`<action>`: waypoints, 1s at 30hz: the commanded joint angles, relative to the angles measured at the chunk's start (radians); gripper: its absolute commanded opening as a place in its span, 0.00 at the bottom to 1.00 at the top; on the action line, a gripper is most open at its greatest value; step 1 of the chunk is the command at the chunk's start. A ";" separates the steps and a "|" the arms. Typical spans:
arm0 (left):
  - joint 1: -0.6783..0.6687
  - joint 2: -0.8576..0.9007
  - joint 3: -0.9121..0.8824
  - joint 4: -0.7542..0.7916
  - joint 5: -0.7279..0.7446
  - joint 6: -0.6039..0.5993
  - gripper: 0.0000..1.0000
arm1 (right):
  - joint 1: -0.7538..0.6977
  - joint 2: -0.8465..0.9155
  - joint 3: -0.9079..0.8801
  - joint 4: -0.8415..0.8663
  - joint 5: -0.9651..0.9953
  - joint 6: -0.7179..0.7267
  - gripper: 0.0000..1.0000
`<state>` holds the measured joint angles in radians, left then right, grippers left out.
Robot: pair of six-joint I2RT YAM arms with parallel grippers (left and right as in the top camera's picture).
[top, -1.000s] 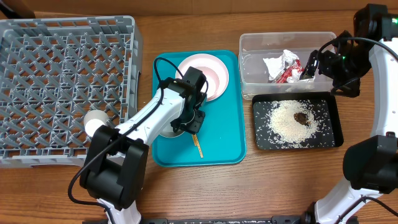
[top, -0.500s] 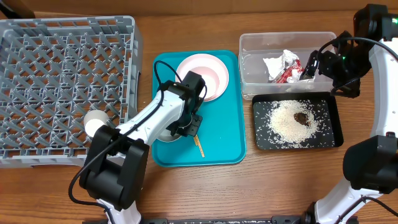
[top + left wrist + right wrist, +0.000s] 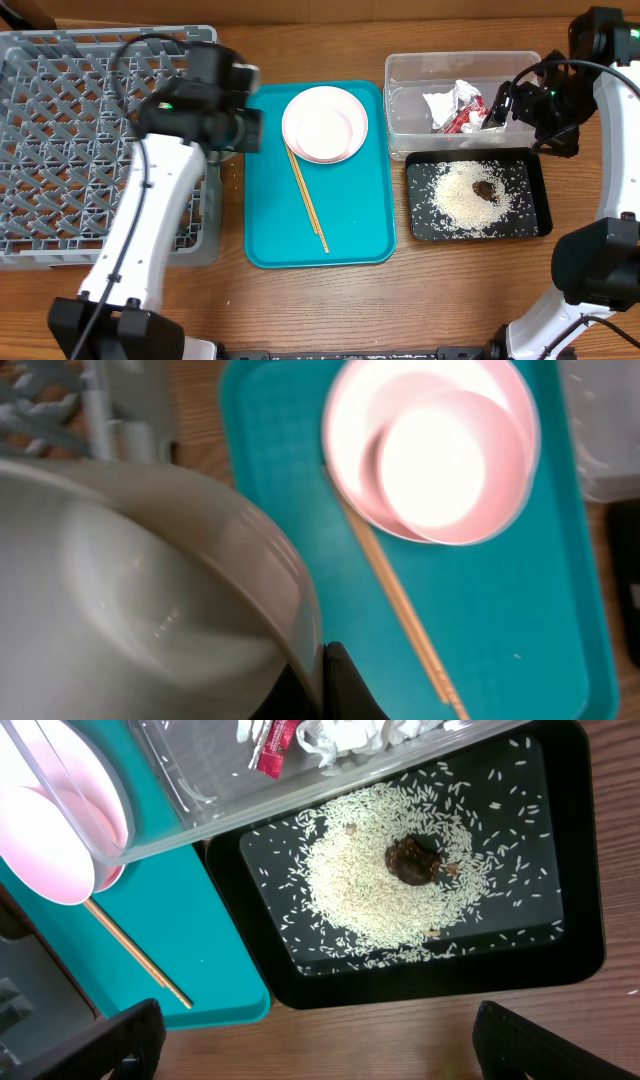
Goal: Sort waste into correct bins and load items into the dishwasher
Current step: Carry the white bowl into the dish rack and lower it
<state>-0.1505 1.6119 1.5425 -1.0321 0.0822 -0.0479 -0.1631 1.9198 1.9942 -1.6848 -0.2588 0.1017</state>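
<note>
Your left arm (image 3: 150, 210) now off flat teal plastic tray (image 3: 350, 210), at edge of grey lattice dish rack (image 3: 90, 120). Left fingers (image 3: 345, 685) pinch pale round bowl (image 3: 150, 590) by rim, tilted for racking. Thin wooden chopsticks (image 3: 305, 195) wait on tray. Right fingers (image 3: 120, 1040) wide, empty, above shallow black rectangular tray (image 3: 575, 935).

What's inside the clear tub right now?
The clear tub holds a crumpled white wad and a red-and-white wrapper, lying near its middle. The rest of the floor that shows is bare. The right arm hangs over the tub's right end in the overhead view, so that part is hidden.
</note>
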 commanded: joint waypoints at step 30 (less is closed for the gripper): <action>0.603 0.298 0.018 0.236 1.149 0.295 0.04 | 0.001 -0.039 0.010 -0.002 -0.008 0.003 1.00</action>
<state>0.4496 1.8999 1.5429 -0.8215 1.1839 0.2207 -0.1627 1.9194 1.9942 -1.6882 -0.2588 0.1017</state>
